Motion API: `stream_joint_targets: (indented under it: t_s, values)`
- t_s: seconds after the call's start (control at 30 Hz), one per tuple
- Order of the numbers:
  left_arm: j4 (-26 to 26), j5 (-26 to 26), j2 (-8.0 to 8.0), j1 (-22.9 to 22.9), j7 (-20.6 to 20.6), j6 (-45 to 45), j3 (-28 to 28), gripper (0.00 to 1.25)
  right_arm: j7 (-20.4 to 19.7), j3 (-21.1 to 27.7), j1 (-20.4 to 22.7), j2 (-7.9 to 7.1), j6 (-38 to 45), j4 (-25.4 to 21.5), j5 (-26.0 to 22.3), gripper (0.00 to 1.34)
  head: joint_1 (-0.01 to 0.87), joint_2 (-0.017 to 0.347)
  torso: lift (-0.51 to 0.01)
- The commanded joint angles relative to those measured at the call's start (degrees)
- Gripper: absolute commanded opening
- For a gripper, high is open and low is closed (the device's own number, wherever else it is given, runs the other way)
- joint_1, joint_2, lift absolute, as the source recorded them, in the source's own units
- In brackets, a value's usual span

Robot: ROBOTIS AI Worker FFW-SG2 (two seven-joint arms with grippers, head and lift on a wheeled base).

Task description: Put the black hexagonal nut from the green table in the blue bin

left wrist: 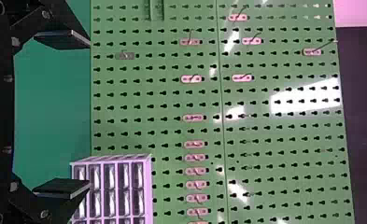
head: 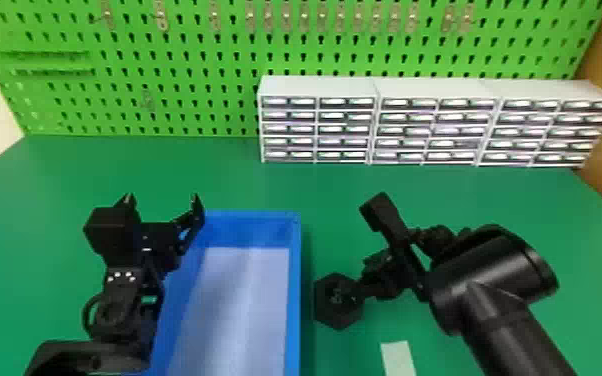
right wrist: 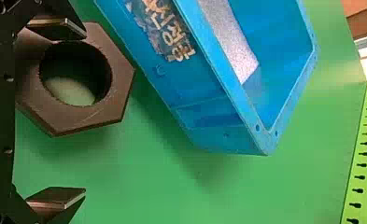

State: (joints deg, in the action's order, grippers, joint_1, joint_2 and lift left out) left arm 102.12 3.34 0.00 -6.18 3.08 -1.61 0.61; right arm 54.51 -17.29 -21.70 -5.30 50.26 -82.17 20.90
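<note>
Nearest the head camera, the right arm is seen to the right of the blue bin [head: 292,295], its black forearm slanting up from the bottom edge. Its right gripper [head: 377,250] is spread wide, with nothing clamped; one finger is overlapped with the rim of the black hexagonal nut [head: 339,302], but whether contact is made cannot be told. That nut is placed on the green table [head: 225,170], just beside the bin's right wall. A white strip [head: 399,359] is laid nearer than the nut, right of the bin. The bin's left wall is partly covered by the left arm, and the left gripper [head: 161,201] is held open above its far left corner. Beyond the bin and to its right, drawer cabinets [head: 315,87] are set before the pegboard [head: 175,70]. Between bin and cabinets, green tabletop is stretched; between bin and nut, only a narrow gap is left. In the right wrist view, the nut's round hole and a label [right wrist: 165,30] on the bin's outer wall are revealed; in the left, hooks [left wrist: 193,117] are displayed along the pegboard.
</note>
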Motion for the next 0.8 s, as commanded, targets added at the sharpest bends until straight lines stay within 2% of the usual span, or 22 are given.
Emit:
stream_joint_targets:
  t_s: [0.0, 0.27, 0.77]
  values:
    - [-0.1, 0.1, -0.15, 0.1, 0.0, -0.1, 0.0, 1.03, -1.0, -0.9, -0.6, 0.03, -0.5, 0.9, -1.4, 1.22, 0.657, 0.057, -0.095]
    - [-0.3, 0.1, -0.15, 0.3, 0.0, -0.7, 0.2, 1.03, -2.3, -2.9, -1.6, -0.23, -1.4, 2.5, -2.0, 1.22, 0.657, 0.057, -0.095]
    - [-0.6, 0.2, -0.15, 0.6, 0.0, -1.4, 0.4, 1.03, -2.7, -4.5, -1.7, -2.08, -1.4, 4.3, -2.4, 1.22, 0.657, 0.057, -0.095]
